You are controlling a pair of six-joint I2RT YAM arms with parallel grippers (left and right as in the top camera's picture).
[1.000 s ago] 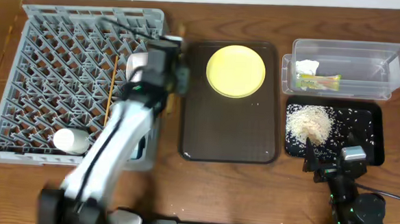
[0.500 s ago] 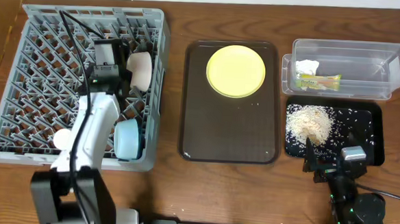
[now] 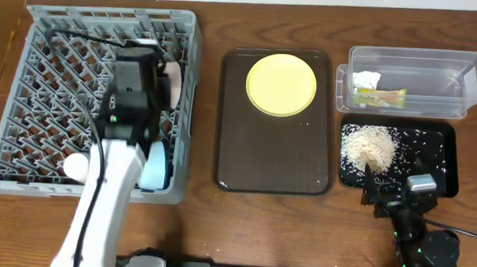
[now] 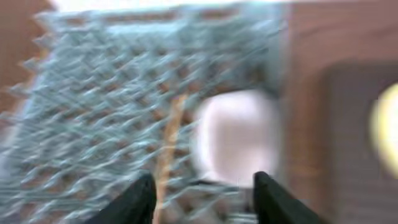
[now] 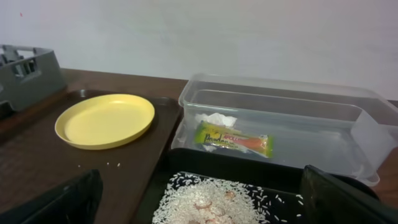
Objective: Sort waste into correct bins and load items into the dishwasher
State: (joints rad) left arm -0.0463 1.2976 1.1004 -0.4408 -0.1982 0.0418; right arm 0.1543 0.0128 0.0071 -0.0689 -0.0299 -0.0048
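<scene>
The grey dish rack (image 3: pixel 53 75) fills the left. My left arm (image 3: pixel 132 95) hangs over its right half. In the blurred left wrist view my left gripper (image 4: pixel 208 199) is open and empty above the rack (image 4: pixel 93 93), with the white bowl (image 4: pixel 236 137) and the chopsticks (image 4: pixel 166 149) just ahead. The white bowl (image 3: pixel 173 83) and the light blue bowl (image 3: pixel 155 166) stand in the rack. The yellow plate (image 3: pixel 281 84) (image 5: pixel 104 119) lies on the brown tray. The tissue (image 3: pixel 366 79) and wrapper (image 3: pixel 379 97) lie in the clear tub (image 3: pixel 439 58). The rice heap (image 3: pixel 369 146) lies on the black tray (image 3: pixel 441 173). My right gripper (image 3: pixel 391 190) (image 5: pixel 199 205) is open at that tray's front edge.
The dark brown serving tray (image 3: pixel 274 152) lies between the rack and the bins. A small white round object (image 3: pixel 77 167) sits in the rack's front left. Loose rice grains are scattered over the black tray. The wall runs along the table's far edge.
My left arm swung from the rack's right edge to over the rack. More of the light blue bowl came into sight in the rack. The right arm has not moved.
</scene>
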